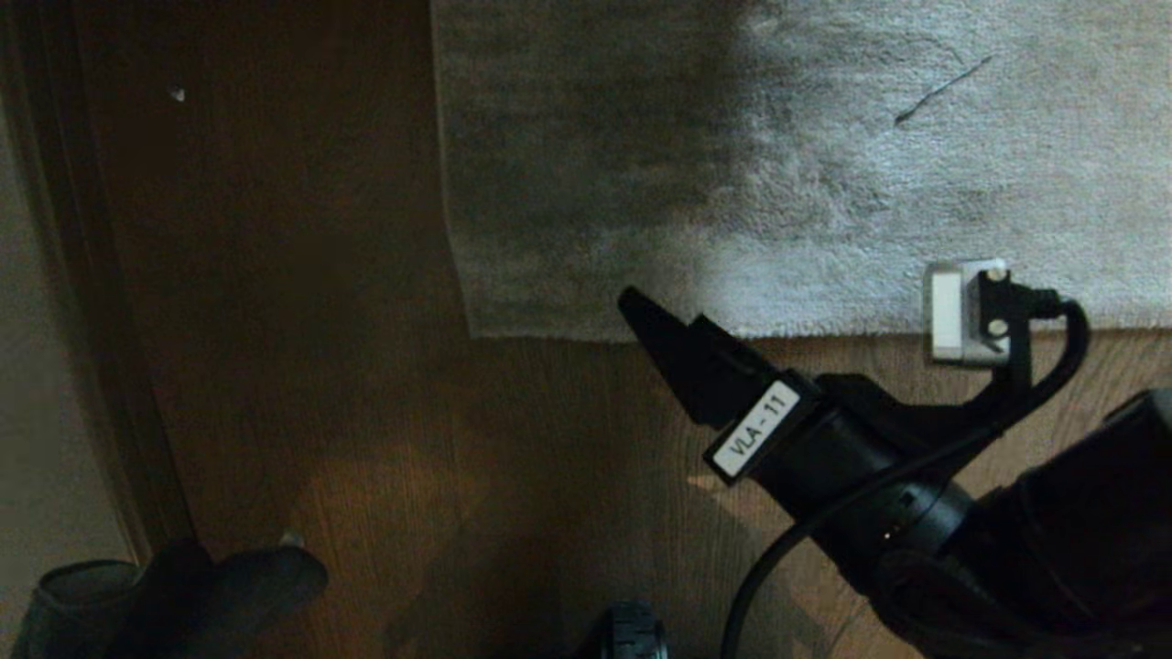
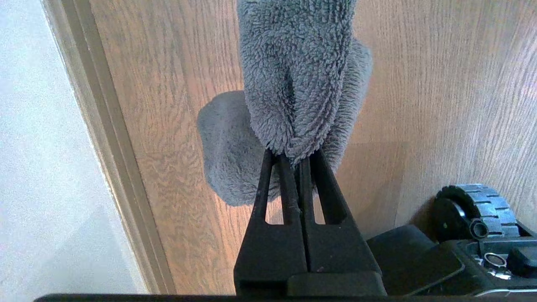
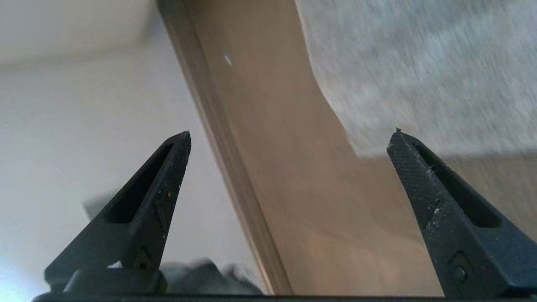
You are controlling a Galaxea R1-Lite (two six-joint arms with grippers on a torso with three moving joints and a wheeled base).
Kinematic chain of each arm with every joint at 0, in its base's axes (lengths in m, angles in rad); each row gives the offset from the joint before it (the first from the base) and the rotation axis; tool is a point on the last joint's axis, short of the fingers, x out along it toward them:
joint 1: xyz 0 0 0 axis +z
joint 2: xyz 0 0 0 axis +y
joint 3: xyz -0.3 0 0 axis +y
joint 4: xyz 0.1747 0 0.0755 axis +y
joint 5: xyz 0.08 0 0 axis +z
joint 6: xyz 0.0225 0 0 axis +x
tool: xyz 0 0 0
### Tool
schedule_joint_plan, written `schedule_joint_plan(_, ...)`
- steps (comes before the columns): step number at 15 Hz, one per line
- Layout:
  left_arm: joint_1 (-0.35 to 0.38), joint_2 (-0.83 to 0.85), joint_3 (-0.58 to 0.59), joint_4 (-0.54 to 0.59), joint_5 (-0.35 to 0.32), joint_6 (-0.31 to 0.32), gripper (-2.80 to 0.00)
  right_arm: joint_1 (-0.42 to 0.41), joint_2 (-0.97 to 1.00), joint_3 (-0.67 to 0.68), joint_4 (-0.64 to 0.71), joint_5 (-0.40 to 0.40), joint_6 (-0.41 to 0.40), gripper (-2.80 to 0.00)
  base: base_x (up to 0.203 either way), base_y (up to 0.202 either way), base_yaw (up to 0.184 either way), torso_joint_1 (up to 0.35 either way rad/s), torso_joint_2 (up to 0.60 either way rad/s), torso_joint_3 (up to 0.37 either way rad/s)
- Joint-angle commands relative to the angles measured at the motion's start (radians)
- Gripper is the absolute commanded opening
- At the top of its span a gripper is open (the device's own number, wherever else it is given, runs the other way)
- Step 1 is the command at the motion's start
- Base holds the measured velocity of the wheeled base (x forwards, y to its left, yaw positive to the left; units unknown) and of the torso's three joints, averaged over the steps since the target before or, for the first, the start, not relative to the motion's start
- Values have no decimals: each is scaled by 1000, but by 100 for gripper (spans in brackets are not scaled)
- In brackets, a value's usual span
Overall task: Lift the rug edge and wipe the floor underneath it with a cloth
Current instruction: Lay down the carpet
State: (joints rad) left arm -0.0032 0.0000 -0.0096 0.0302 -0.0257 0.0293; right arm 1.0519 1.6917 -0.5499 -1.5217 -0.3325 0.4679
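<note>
The light grey rug point(image 1: 824, 165) lies flat at the far side, its near hem and left corner point(image 1: 472, 334) resting on the brown wood floor point(image 1: 302, 302). My right gripper point(image 1: 641, 316) hovers just before the hem, a little right of that corner. In the right wrist view it point(image 3: 291, 134) stands wide open with nothing between its fingers, and the rug's corner point(image 3: 419, 63) lies beyond. My left gripper point(image 2: 293, 155) is shut on the dark grey cloth point(image 2: 298, 75), which hangs over the floor point(image 2: 440, 84). In the head view the cloth point(image 1: 229, 586) shows at the bottom left.
A pale wall point(image 1: 37, 366) with a dark skirting board point(image 1: 101, 302) runs along the left. The robot base's wheel point(image 2: 474, 209) sits close to the hanging cloth and shows at the bottom edge point(image 1: 627, 636). A thin dark strand point(image 1: 943, 91) lies on the rug.
</note>
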Motion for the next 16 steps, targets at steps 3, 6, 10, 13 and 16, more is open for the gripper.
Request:
schedule_joint_plan(3, 0, 0, 0, 0, 0, 0, -280, 0, 28, 11, -29, -3, 0, -47, 0, 0, 0, 0, 0, 0)
schedule_joint_plan(6, 0, 0, 0, 0, 0, 0, -280, 0, 44, 33, -28, -2, 1, -280, 0, 0, 0, 0, 0, 0)
schedule_joint_plan(10, 0, 0, 0, 0, 0, 0, -280, -33, 166, 26, -27, -12, -4, -280, 0, 0, 0, 0, 0, 0)
schedule_joint_plan(13, 0, 0, 0, 0, 0, 0, -280, -99, 280, -28, -29, -20, -22, -280, 0, 0, 0, 0, 0, 0)
schedule_joint_plan(16, 0, 0, 0, 0, 0, 0, -280, -158, 369, -109, -28, -59, -36, -280, 0, 0, 0, 0, 0, 0)
